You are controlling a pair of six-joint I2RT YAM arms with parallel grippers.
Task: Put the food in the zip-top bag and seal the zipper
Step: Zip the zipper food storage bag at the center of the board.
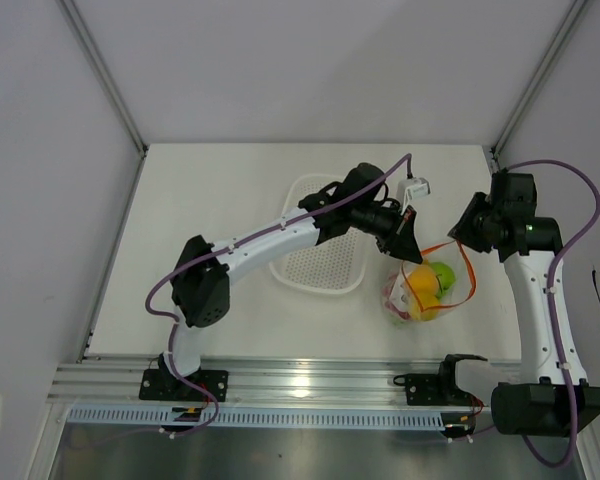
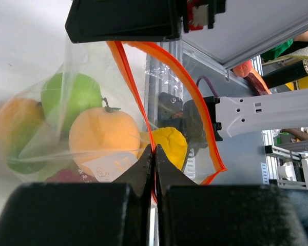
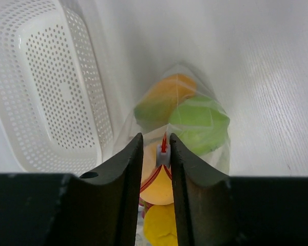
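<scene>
Zipper: orange-red strip, clamped between the closed fingers of the left claw. One end is seemingly nipped in the narrow gap of the right claw, though contact is poorly shown. The long axis is laid roughly from the right claw towards the front corner of the bag's mouth, both arms about equally near. The two lips are seen parted in a loop, so sealing is judged not yet done.

Zip-top bag: laid on the desk, just right of the white basket.

Contents held in the bag: green apple, orange fruit, yellow fruit.
</scene>
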